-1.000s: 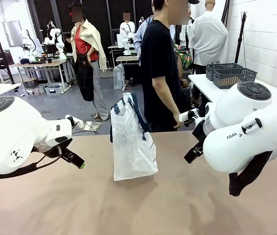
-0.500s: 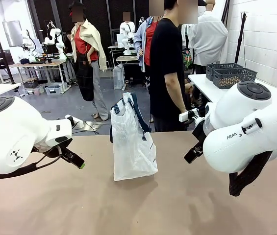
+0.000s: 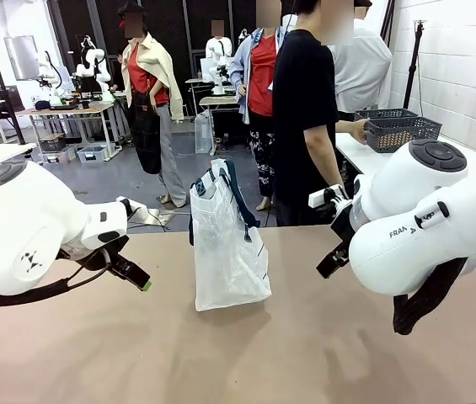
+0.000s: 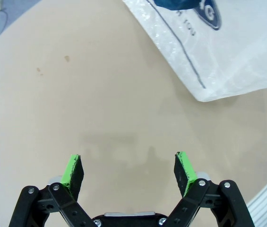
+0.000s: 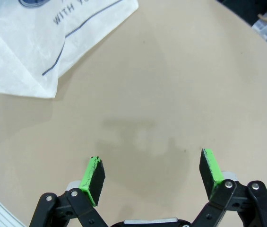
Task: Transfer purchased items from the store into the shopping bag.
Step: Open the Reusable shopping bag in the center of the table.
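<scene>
The shopping bag (image 3: pixel 225 252) stands upright mid-table (image 3: pixel 305 353), between my two arms. My left gripper (image 4: pixel 128 165) and right gripper (image 5: pixel 152 169) hover to its left and right, both spread wide and holding nothing.

White rounded arms (image 3: pixel 18 227), black gripper (image 4: pixel 127 158), green pads (image 4: pixel 70 169)

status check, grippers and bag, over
Left gripper open, empty. Right gripper open, empty. Shopping bag upright, between both. Person at far edge, reaching toward dark basket.
</scene>
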Controlling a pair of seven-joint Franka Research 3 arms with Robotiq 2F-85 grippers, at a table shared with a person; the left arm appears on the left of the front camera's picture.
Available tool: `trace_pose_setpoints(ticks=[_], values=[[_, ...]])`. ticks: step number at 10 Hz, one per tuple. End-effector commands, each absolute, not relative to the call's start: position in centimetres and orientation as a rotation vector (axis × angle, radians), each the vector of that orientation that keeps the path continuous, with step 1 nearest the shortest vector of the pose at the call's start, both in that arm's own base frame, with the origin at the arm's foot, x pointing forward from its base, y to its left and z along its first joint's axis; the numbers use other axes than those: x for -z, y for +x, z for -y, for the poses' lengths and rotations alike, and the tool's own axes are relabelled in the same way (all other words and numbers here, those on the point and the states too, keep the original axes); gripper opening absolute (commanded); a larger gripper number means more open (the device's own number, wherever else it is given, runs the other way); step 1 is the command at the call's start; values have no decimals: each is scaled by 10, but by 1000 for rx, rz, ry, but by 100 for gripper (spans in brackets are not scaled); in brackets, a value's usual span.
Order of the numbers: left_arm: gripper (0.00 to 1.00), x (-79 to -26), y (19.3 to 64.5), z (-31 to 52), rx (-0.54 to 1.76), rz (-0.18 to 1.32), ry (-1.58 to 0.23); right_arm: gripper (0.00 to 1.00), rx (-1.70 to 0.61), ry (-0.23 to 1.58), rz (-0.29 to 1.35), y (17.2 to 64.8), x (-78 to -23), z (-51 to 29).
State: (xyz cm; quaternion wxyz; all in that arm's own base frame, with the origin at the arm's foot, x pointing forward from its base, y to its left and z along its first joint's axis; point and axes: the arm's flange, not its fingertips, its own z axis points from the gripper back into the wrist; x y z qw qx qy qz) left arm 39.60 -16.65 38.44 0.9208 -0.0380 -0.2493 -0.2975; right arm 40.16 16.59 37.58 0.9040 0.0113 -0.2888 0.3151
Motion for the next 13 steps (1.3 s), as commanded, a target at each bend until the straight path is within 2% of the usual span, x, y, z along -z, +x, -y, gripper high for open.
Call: trace_pose_setpoints(ticks=[1,5,6,7,13], values=[[100,-415,402,158,617,475,-157,100,-632,72,648,420,-374,-173],[100,-473,429,149,599,551,-152,100,-546,64,598,474,-400,-211],[100,-481,431,152,634,571,-157,100,-562,51,488,479,-407,-225],[100,-472,418,151,585,548,-152,100,-578,75,628,459,-392,-194],[100,-471,419,153,601,543,-139,100,-569,70,611,462,-392,-198]])
